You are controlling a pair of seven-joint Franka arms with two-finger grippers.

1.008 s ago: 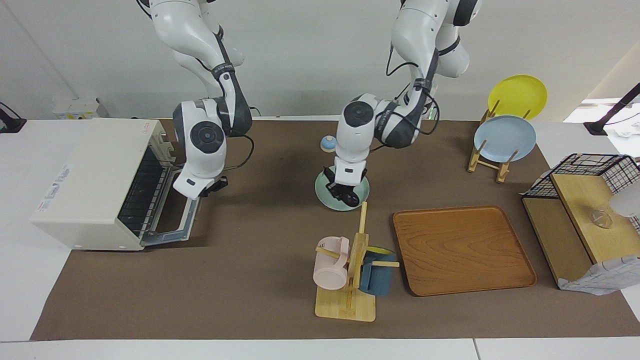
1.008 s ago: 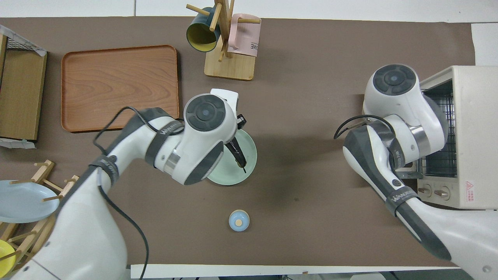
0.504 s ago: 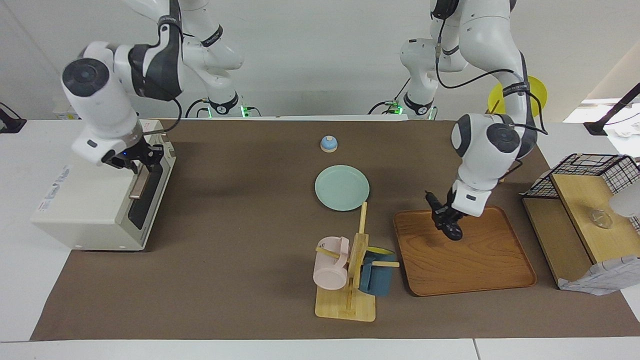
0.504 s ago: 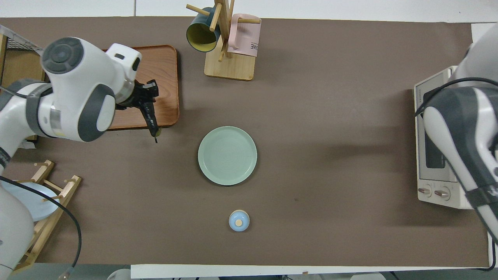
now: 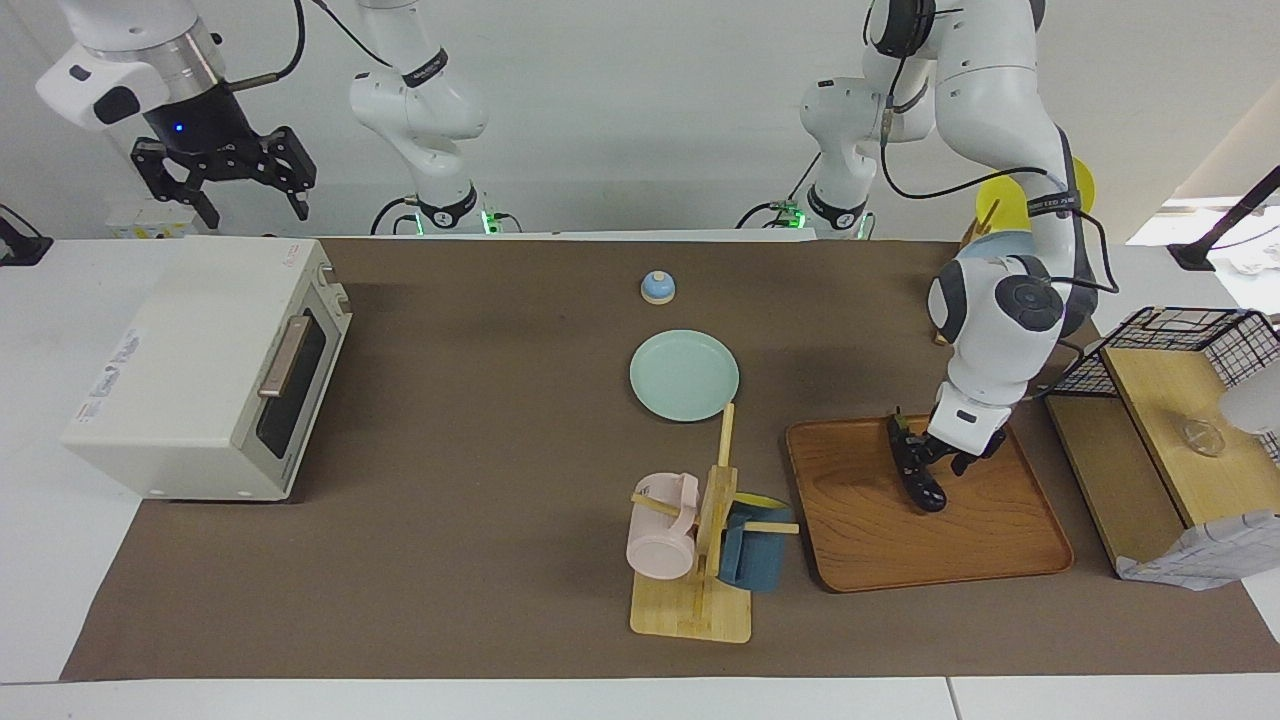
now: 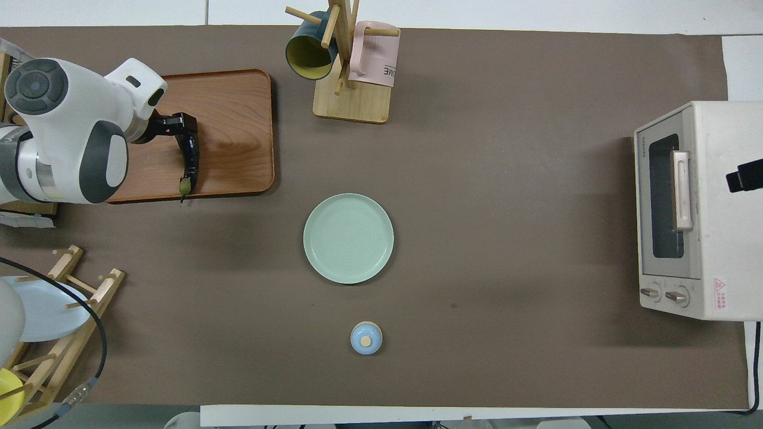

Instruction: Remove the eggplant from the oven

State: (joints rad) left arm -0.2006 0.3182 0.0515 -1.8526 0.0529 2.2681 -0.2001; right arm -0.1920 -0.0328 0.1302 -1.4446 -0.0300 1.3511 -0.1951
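Facing view: left gripper (image 5: pixel 925 462) low over the tray (image 5: pixel 1010 560), fingers opening on the eggplant (image 5: pixel 918 478), which hangs slanted below them, its lower end at or just above the wood; contact cannot be told. Oven (image 5: pixel 190 370) door shut. Right gripper (image 5: pixel 228 180) up over the oven, fingers apart, holding nothing, still moving.

Overhead view: eggplant (image 6: pixel 189 162) sticks out from the left gripper (image 6: pixel 179 128), green stem tip over the tray (image 6: pixel 238 107) edge nearest the robots.

Risk: released tilted this close to the edge, the eggplant may roll off the tray onto the mat.

Only the overhead view shows how close the stem is to the edge and the oven (image 6: pixel 694 208) knobs. Only the facing view shows height above the tray and the right fingers.
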